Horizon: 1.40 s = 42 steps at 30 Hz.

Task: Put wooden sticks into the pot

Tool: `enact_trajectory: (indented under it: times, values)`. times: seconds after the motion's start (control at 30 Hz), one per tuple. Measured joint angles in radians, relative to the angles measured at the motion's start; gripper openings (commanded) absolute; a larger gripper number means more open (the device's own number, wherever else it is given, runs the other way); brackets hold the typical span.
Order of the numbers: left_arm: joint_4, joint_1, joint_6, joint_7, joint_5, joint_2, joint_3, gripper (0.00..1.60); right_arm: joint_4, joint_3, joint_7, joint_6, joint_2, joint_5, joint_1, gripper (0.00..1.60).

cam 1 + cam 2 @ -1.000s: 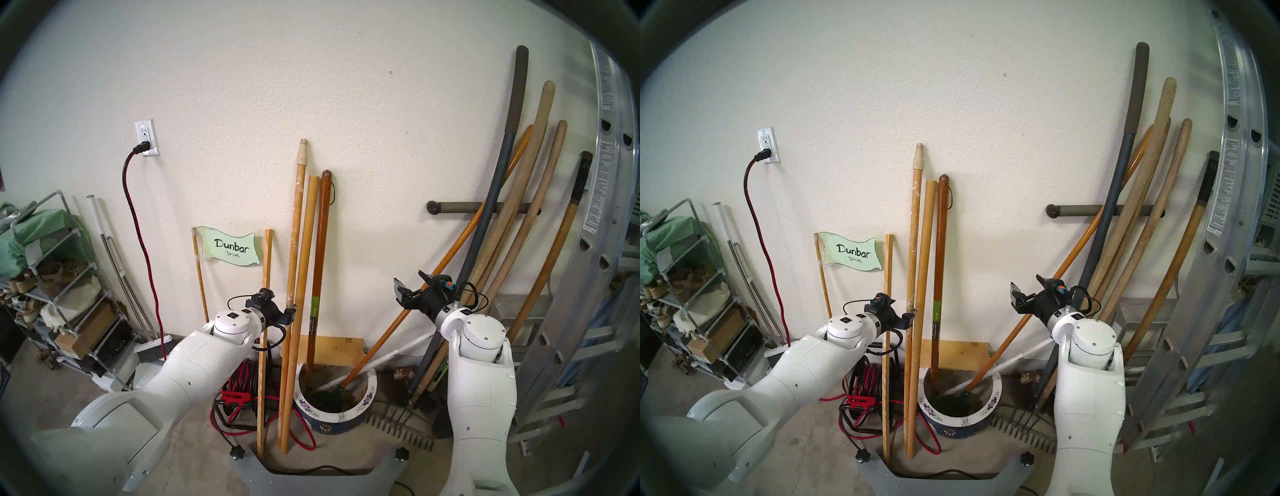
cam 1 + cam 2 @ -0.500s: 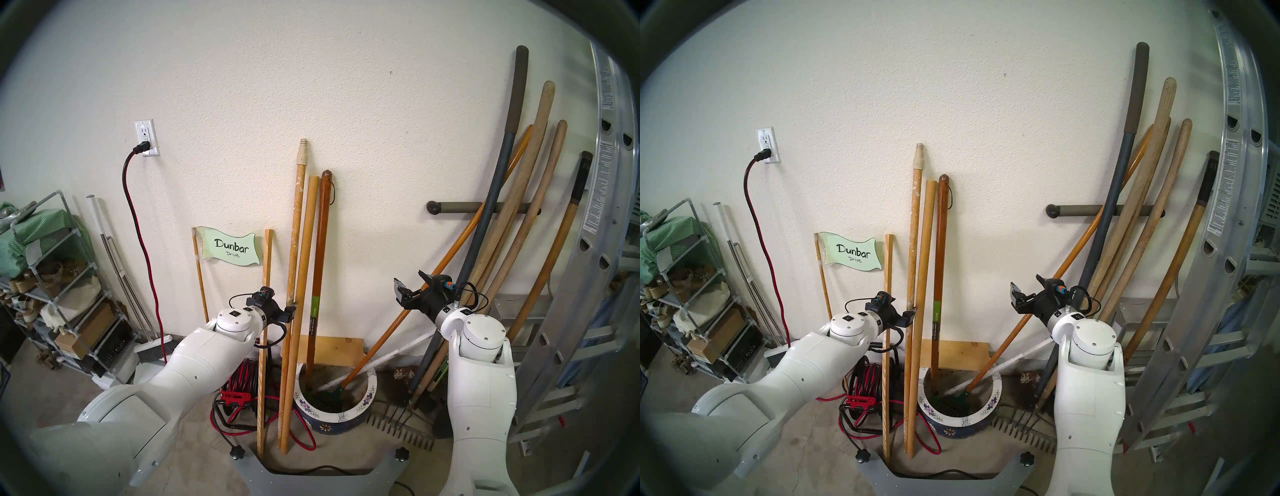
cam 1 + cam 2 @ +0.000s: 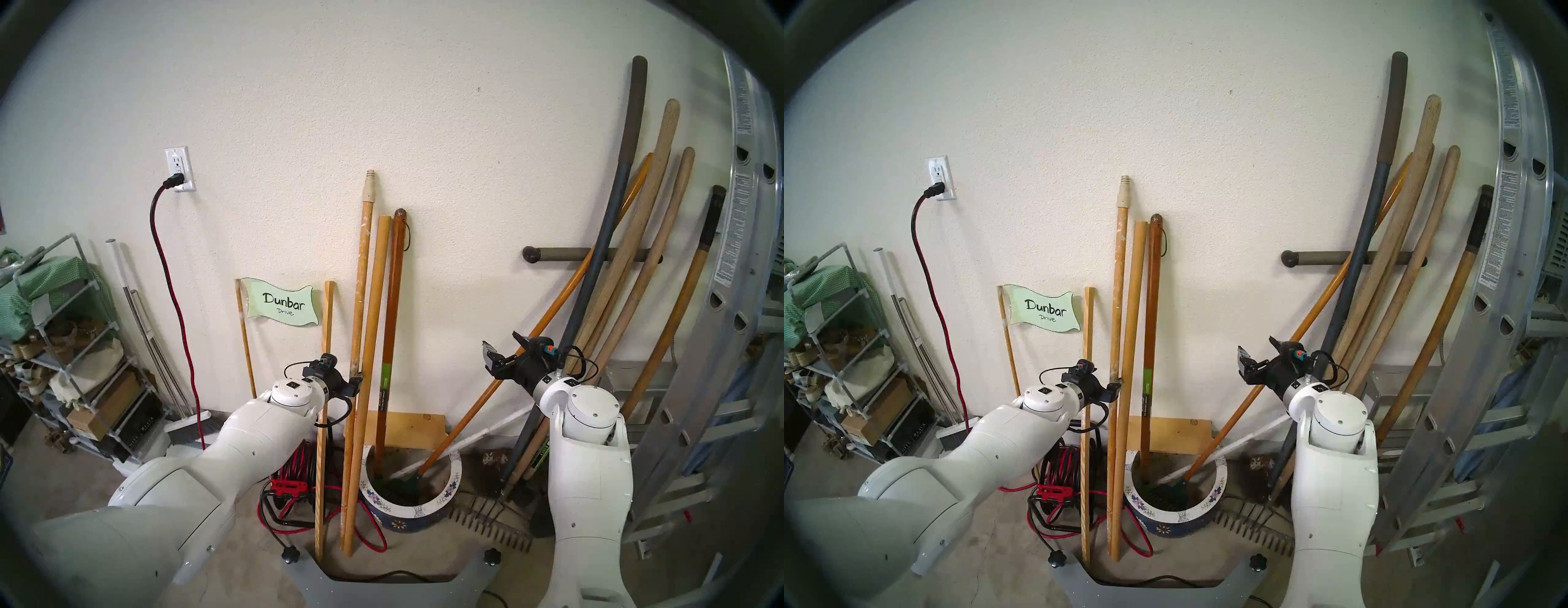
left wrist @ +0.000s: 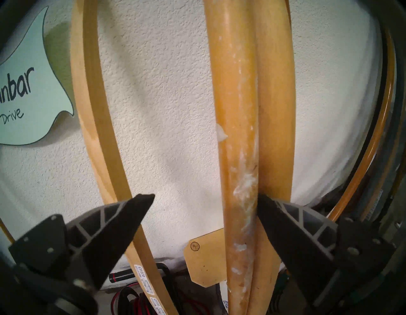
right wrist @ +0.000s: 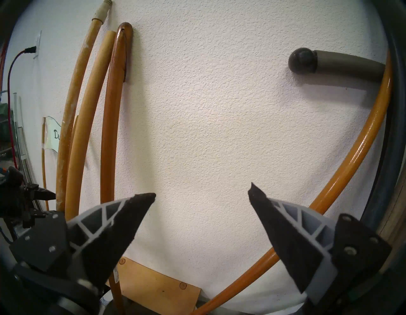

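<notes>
Left gripper point(image 4: 205, 199): wide, astride the paint-flecked stick point(image 4: 239, 154), holding nothing
Right gripper point(image 5: 202, 194): wide, empty
Pot point(image 3: 449, 494): right of 2 sticks

the two wooden sticks point(image 3: 360, 339) stand side by side on the floor, leaning on the wall point(image 3: 445, 127), just left of the pot point(image 3: 441, 503). a thin square stick point(image 3: 323, 403) stands left of them, a sign point(image 3: 282, 302) beyond it. a handle point(image 3: 388, 339) stands in the pot, right of the sticks. a cord reel point(image 3: 295, 471) lies behind the thin stick.
</notes>
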<state>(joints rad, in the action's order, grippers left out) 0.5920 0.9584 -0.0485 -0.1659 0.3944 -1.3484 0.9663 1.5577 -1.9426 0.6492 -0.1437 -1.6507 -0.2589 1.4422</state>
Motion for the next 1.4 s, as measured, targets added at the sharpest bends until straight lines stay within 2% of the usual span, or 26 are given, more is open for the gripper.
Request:
enact_trajectory:
  times: [0.03,0.07,0.1,0.13,0.2,0.23,0.27,0.33,0.4,0.63,0.77,1.17,1.4]
  values:
    - [-0.012,-0.005,-0.004,-0.003,0.0,-0.004,0.0,1.29,0.0,0.0,0.0,0.0,0.0,0.0,0.0,1.6]
    - [-0.018,-0.008,-0.006,-0.005,-0.001,-0.007,0.0,1.29,0.0,0.0,0.0,0.0,0.0,0.0,0.0,1.6]
    - [-0.023,-0.01,-0.008,-0.007,-0.001,-0.009,0.0,1.17,0.0,0.0,0.0,0.0,0.0,0.0,0.0,1.6]
    - [-0.038,-0.016,-0.014,-0.011,-0.001,-0.015,0.0,1.16,0.0,0.0,0.0,0.0,0.0,0.0,0.0,1.6]
    - [-0.061,-0.025,-0.023,-0.018,-0.002,-0.026,-0.001,0.65,0.0,0.0,0.0,0.0,0.0,0.0,0.0,1.6]
    - [-0.068,-0.028,-0.026,-0.02,-0.003,-0.031,-0.002,0.56,0.0,0.0,0.0,0.0,0.0,0.0,0.0,1.6]
    - [-0.079,-0.033,-0.03,-0.024,-0.003,-0.037,-0.003,0.39,0.0,0.0,0.0,0.0,0.0,0.0,0.0,1.6]
    - [-0.104,-0.042,-0.039,-0.031,-0.004,-0.05,-0.004,0.24,0.0,0.0,0.0,0.0,0.0,0.0,0.0,1.6]
    - [-0.121,-0.05,-0.047,-0.036,-0.004,-0.056,-0.004,0.01,0.0,0.0,0.0,0.0,0.0,0.0,0.0,1.6]
    - [-0.186,-0.078,-0.081,-0.057,-0.007,-0.074,-0.004,0.0,0.0,0.0,0.0,0.0,0.0,0.0,0.0,1.6]
    - [-0.175,-0.072,-0.088,-0.059,-0.015,-0.069,-0.008,0.0,0.0,0.0,0.0,0.0,0.0,0.0,0.0,1.6]
    - [0.003,0.029,-0.118,-0.015,-0.054,-0.007,-0.026,0.0,0.0,0.0,0.0,0.0,0.0,0.0,0.0,1.6]
    - [0.115,0.104,-0.135,0.029,-0.065,0.04,-0.014,0.0,0.0,0.0,0.0,0.0,0.0,0.0,0.0,1.6]
